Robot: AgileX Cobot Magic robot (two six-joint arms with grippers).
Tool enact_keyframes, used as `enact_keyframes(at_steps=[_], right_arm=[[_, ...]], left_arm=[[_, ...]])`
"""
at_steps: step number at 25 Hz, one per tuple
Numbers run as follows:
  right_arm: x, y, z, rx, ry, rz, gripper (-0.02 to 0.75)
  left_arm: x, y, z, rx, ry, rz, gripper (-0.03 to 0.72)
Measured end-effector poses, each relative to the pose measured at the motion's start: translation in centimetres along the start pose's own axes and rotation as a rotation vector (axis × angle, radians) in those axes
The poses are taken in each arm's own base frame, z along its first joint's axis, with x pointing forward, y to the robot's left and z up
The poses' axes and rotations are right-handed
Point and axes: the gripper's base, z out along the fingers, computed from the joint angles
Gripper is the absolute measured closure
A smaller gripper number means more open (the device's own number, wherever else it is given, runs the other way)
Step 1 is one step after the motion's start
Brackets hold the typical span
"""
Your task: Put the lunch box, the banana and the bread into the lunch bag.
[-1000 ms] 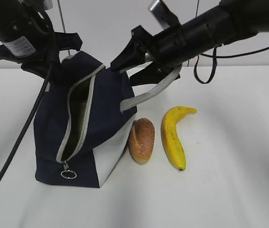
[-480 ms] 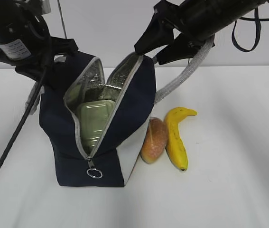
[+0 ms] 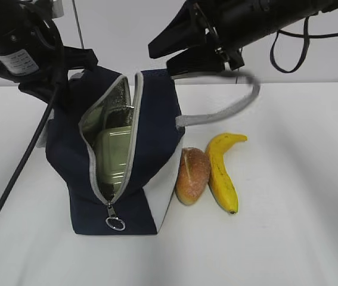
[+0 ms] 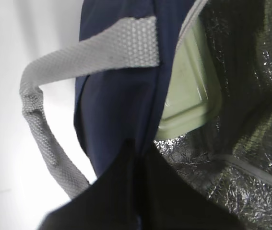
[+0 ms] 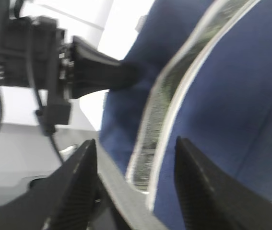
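Note:
The navy lunch bag [image 3: 151, 137] stands on the white table [image 3: 300, 208], unzipped, silver lining showing. The lunch box [image 3: 112, 152] with its sage-green lid sits inside; it also shows in the left wrist view [image 4: 188, 91]. The bread [image 3: 192, 174] lies against the bag's white side, and the banana [image 3: 222, 170] lies just right of the bread. My left gripper [image 3: 73, 74] is shut on the bag's left rim [image 4: 126, 110], its tips [image 4: 140, 153] pinching the navy fabric. My right gripper [image 3: 160, 59] is open just above the bag's right rim [image 5: 174, 124], jaws wide [image 5: 136, 143].
A grey strap handle [image 3: 240, 101] loops from the bag's right side up to my right arm. A second grey strap [image 4: 49, 105] hangs on the left side. The metal ring pull [image 3: 115, 224] hangs at the front bottom of the zipper.
My right gripper has moved up and now stands open over the right rim. The bag's mouth has narrowed and the right strap has swung lower. The left gripper holds as before.

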Motion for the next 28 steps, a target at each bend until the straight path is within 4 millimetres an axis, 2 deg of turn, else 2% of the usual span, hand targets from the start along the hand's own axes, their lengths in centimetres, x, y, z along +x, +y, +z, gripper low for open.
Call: enact_keyframes(at_steps=[6,11,18,23,28], right_arm=[[-1.0,0.1,0.9,-0.2,-0.094,0.032,0.358],[-1.2,0.7,-0.2,-0.196,-0.118,0.008,0.359],[0.0,0.9,-2.1,0.057,-0.023,-0.012,0.36],[0.7,0.6,-3.9,0.312,0.015,0.013,0.36],[2.3,-1.5,-4.6,0.535,0.068,0.09,0.36]], left_arm=[[0.0,0.0,0.0,-0.001,0.005,0.0,0.691],[0.1,0.0,0.0,-0.001,0.007,0.0,0.691],[0.1,0.0,0.0,-0.001,0.01,0.0,0.691],[0.1,0.0,0.0,-0.002,0.011,0.0,0.691],[0.1,0.0,0.0,-0.002,0.013,0.0,0.691]])
